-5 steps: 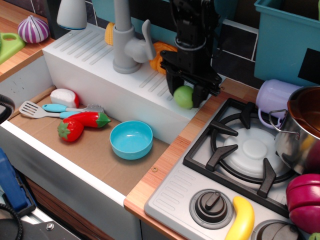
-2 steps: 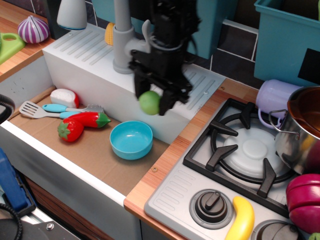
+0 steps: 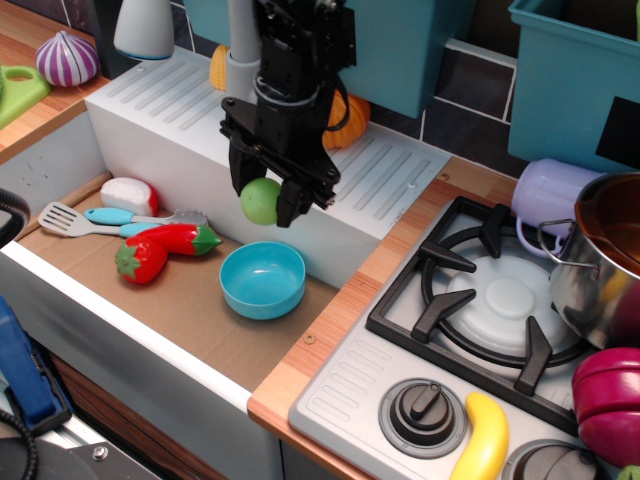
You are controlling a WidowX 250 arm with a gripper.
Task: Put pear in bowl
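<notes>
The pear (image 3: 260,200) is smooth, slightly glossy green plastic; the bowl (image 3: 262,280) is plain shiny light blue plastic. The hand (image 3: 265,203) looks matt black. On the right, the pot (image 3: 600,270) is polished metal. The worktop (image 3: 330,320) edge shows wood grain.

The brown surface (image 3: 190,310) of the sink floor carries the light blue bowl (image 3: 263,279) toward three o'clock, standing open and empty. At nine o'clock from the bowl lie a red strawberry (image 3: 141,260) and a red pepper (image 3: 185,239), touching each other. Beyond them toward eleven o'clock rest a grey spatula with a blue handle (image 3: 95,217) and a red-and-white toy (image 3: 130,195), close beside the spatula
</notes>
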